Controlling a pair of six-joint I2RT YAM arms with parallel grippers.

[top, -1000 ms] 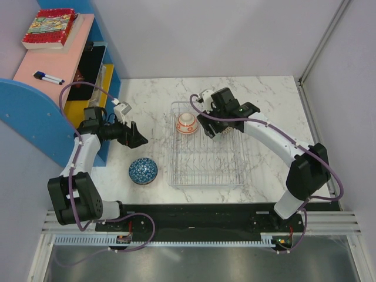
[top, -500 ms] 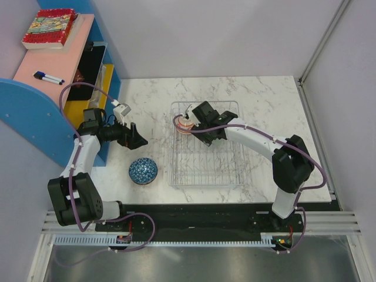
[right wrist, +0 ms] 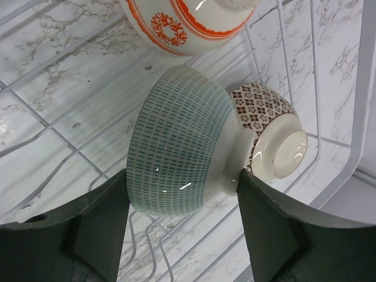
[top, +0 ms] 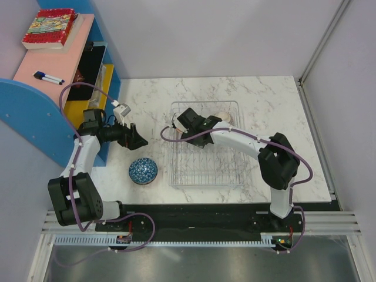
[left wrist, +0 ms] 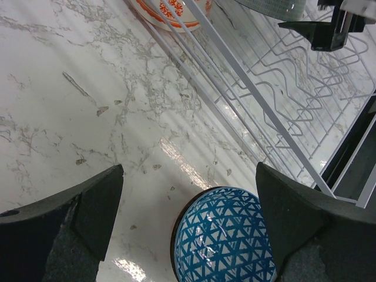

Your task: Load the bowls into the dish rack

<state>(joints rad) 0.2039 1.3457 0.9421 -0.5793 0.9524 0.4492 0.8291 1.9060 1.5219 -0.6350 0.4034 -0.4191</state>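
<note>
The silver wire dish rack (top: 205, 183) stands mid-table; it also shows in the left wrist view (left wrist: 282, 117) and the right wrist view (right wrist: 317, 70). My right gripper (top: 183, 124) is low over the rack's far left corner. In its wrist view the right gripper (right wrist: 181, 176) is shut on a teal-dashed bowl (right wrist: 182, 155) lying on its side. A brown-patterned bowl (right wrist: 264, 106) lies just behind it and an orange-patterned bowl (right wrist: 188, 17) beyond. A blue patterned bowl (top: 143, 171) sits on the table left of the rack. My left gripper (top: 140, 140) is open and empty above it (left wrist: 189, 170).
A blue and pink shelf unit (top: 70, 59) stands at the far left, close to the left arm, with a book (top: 50, 28) and a marker (top: 48, 77) on top. White walls close the back and right sides.
My right gripper has moved left along the rack's far end and now covers the orange bowl in the top view. The left arm and blue bowl have not moved.
</note>
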